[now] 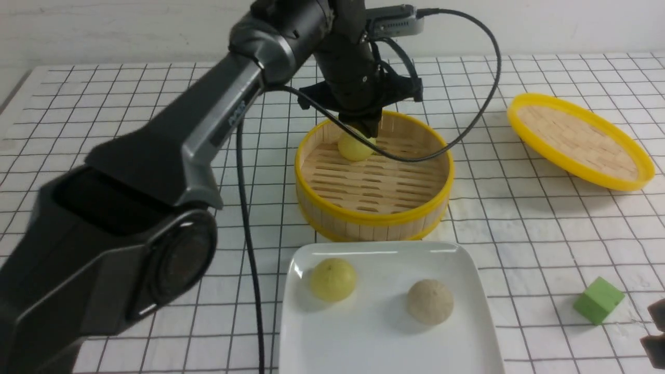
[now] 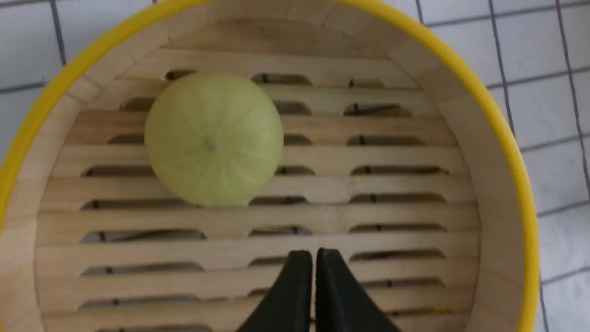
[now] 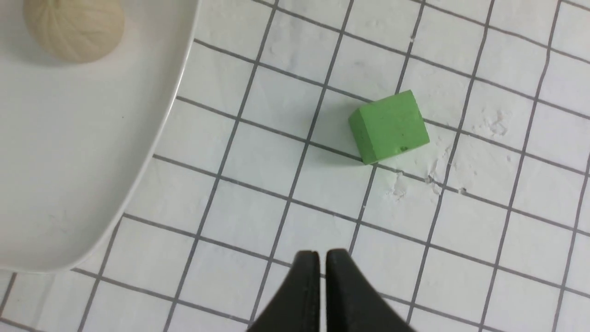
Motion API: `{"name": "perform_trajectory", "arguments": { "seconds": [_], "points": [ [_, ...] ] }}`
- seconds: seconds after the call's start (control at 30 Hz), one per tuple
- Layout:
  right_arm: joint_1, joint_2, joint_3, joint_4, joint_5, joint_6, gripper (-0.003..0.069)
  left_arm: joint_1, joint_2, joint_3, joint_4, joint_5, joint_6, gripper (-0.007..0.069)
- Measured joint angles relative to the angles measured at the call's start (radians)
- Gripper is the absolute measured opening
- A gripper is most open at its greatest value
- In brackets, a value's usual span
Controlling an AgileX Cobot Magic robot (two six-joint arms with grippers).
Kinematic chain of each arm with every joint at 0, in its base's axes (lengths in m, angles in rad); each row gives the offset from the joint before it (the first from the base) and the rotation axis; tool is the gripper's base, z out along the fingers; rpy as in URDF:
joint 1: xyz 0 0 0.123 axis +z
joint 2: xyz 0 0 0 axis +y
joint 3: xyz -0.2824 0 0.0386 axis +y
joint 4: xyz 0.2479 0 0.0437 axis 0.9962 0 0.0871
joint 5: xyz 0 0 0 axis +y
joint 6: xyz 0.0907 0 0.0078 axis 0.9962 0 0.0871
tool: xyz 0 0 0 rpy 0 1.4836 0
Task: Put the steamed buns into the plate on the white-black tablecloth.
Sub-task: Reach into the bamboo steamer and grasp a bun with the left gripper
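Note:
A pale yellow bun [image 1: 355, 147] lies inside the round bamboo steamer [image 1: 374, 221]; it also shows in the left wrist view [image 2: 213, 139]. My left gripper [image 1: 363, 127] hangs over the steamer just above this bun, shut and empty, its tips [image 2: 314, 258] beside the bun. The white square plate [image 1: 384, 343] at the front holds a pale yellow bun [image 1: 333, 280] and a beige-grey bun [image 1: 429, 302]. The beige-grey bun [image 3: 73, 28] and plate [image 3: 83, 184] show in the right wrist view. My right gripper [image 3: 322, 258] is shut and empty over the cloth, at the front right [image 1: 655, 332].
A green cube [image 1: 598, 300] lies on the white-black tablecloth [image 1: 545, 223] right of the plate, near my right gripper; it also shows in the right wrist view [image 3: 389, 127]. The yellow-rimmed woven lid [image 1: 579, 140] rests tilted at the back right. The left arm's cable hangs across the steamer.

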Motion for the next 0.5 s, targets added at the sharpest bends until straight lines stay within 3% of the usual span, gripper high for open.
{"name": "perform_trajectory", "arguments": {
  "seconds": [0.13,0.27,0.37,0.5],
  "points": [
    [0.000,0.000,0.000,0.008,-0.007,0.000,0.0053,0.000,0.063,-0.053,0.056,-0.024,-0.052,0.0153],
    [0.000,0.000,0.000,0.008,-0.012,0.000,0.0060,0.000,0.108,-0.060,0.153,-0.077,-0.120,0.0325],
    [0.000,0.000,0.000,0.015,-0.012,0.000,0.0064,0.000,0.136,-0.060,0.198,-0.123,-0.149,0.0399],
    [0.000,0.000,0.000,0.034,-0.016,0.000,0.0069,0.000,0.158,-0.060,0.209,-0.131,-0.179,0.0399]
  ]
}}
